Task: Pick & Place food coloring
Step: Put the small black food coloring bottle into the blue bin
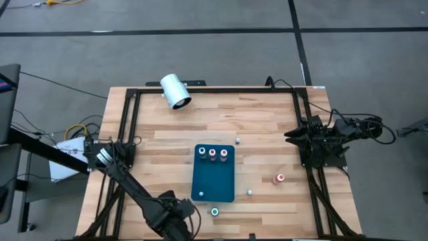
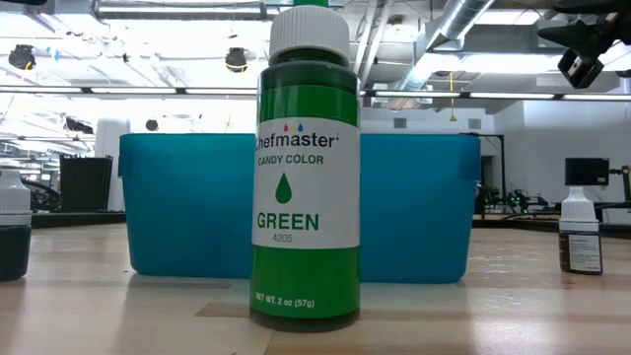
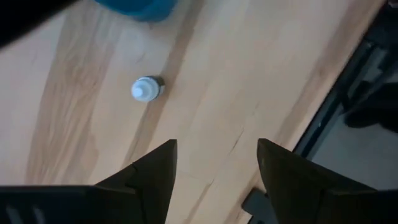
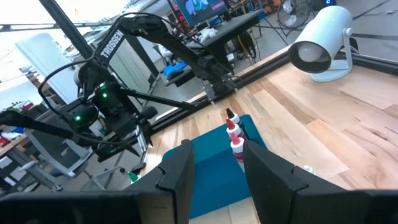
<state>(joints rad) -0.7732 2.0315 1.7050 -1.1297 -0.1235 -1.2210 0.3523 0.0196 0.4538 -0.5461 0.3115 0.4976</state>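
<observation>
Dark left hand point(image 3: 214, 174) hovers open beside the green-topped bottle point(image 1: 215, 212).

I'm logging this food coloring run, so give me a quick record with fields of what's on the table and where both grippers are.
bin: dark blue bin at table centre
in bin: three bottles in a row at its far end, one whitish-topped bottle near corner
outside bin: green bottle by near edge, red bottle to the right
left gripper: open, empty, beside the green bottle
right gripper: waiting at right edge
</observation>
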